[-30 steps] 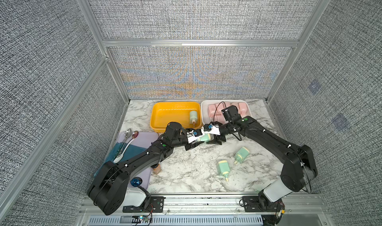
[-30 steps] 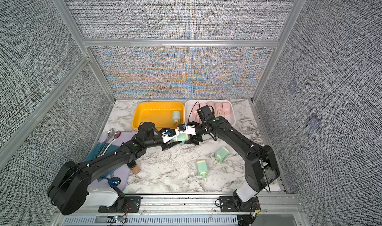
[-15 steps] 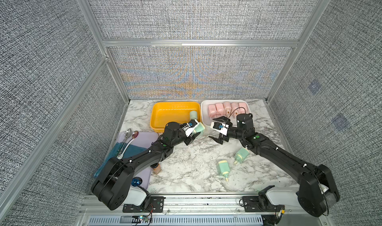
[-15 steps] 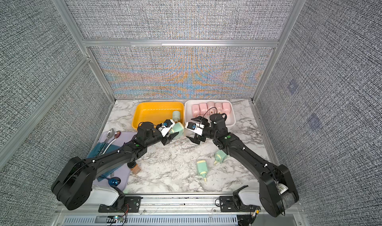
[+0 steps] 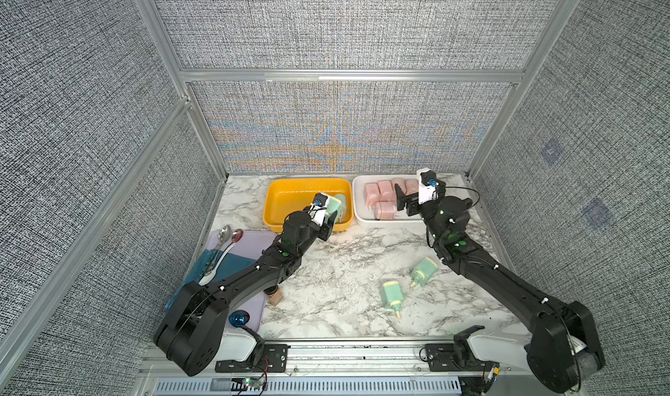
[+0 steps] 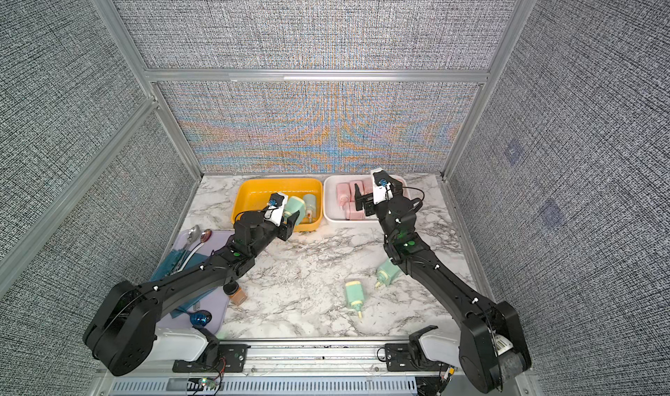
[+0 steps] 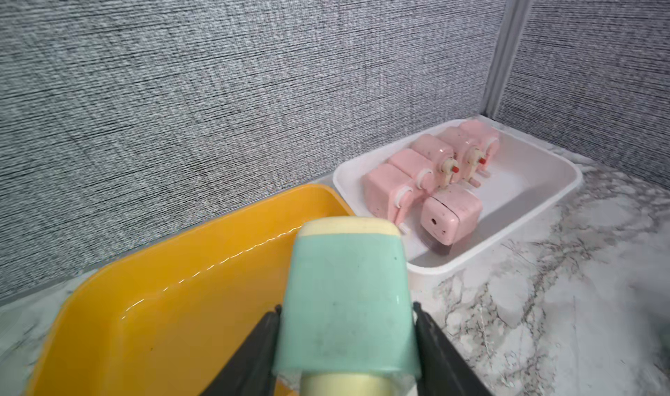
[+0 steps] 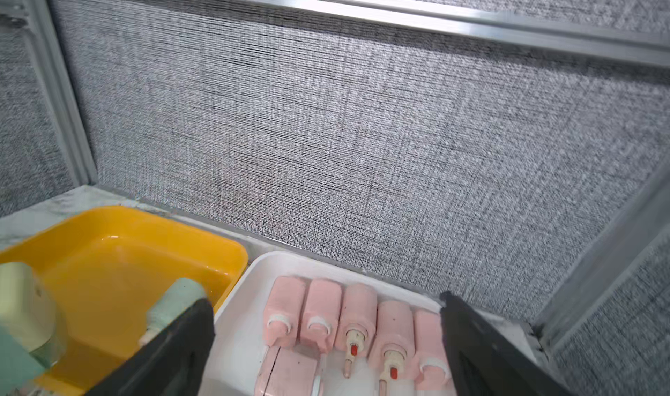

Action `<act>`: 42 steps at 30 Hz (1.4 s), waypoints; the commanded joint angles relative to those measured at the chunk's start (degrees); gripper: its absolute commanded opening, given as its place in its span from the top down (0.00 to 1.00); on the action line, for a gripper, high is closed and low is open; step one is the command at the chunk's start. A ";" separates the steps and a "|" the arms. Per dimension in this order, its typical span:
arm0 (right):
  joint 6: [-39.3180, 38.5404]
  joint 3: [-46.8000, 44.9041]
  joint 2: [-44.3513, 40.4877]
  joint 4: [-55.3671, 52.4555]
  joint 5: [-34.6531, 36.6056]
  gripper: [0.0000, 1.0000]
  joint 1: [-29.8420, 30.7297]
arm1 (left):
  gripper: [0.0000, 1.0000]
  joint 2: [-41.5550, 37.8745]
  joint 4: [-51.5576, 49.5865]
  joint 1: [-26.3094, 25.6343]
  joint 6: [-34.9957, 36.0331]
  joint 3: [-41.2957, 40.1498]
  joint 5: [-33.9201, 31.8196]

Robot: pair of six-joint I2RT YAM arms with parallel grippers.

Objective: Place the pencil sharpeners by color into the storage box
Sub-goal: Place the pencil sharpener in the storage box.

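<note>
Since mid-table handover: left gripper (image 6: 290,218) now over yellow tray (image 5: 290,191), right gripper (image 8: 326,300) back above white tray (image 5: 359,194), jaws wide, empty. Left jaws half-closed, clamping mint sharpener (image 7: 344,303) above tray's near edge. I lower first, release clear of resting sharpener (image 6: 310,204).

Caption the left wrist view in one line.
Left gripper holds a mint sharpener over the yellow tray; six pink sharpeners in the white tray.

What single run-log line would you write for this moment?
left fingers: gripping green sharpener over yellow bin | right fingers: open, empty, above white bin | table: two green sharpeners loose
</note>
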 commanded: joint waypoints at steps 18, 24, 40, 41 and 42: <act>22.22 -6.14 -9.36 -11.17 2.26 0.01 -0.49 | 1.00 11.35 -5.49 2.73 -14.61 13.41 -17.08; 24.83 -7.22 -11.12 -13.94 3.19 0.01 -0.57 | 1.00 17.76 -1.07 4.30 -18.94 14.93 -18.90; 26.38 -13.28 -17.22 -11.75 4.33 0.01 -0.56 | 1.00 30.15 0.22 4.68 -26.68 20.06 -21.86; 26.57 -13.57 -17.54 -11.86 4.80 0.01 -0.58 | 1.00 30.29 0.30 4.68 -26.88 19.71 -20.85; 26.70 -13.73 -17.78 -12.03 5.14 0.01 -0.58 | 1.00 30.46 0.54 4.69 -26.99 19.45 -19.56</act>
